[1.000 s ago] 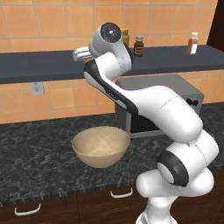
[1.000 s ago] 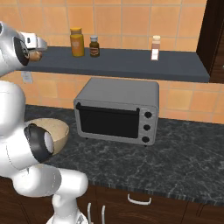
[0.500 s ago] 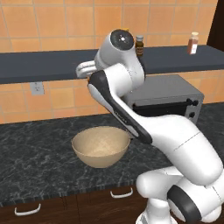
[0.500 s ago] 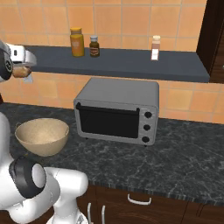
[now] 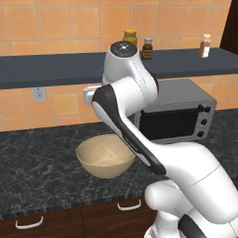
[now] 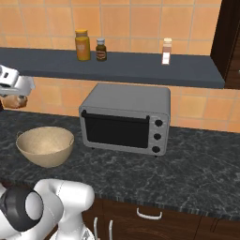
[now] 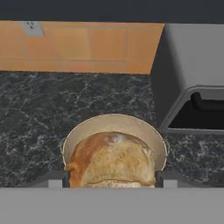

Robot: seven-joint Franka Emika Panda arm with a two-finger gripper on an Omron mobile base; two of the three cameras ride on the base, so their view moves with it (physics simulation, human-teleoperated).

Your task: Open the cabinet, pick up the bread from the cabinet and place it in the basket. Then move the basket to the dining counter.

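Here, clamped between the fingers (image 7: 59, 178): the bread (image 7: 112, 160), held above the basket (image 7: 148, 134) in the hand view. Seen from the right, gripper (image 6: 14, 99) high over the basket (image 6: 45, 146), left of the oven (image 6: 125, 118).

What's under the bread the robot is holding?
The basket sits under the bread in the hand view, on the black counter. The roll covers most of the basket's inside, so what's in there can't be seen from this view.
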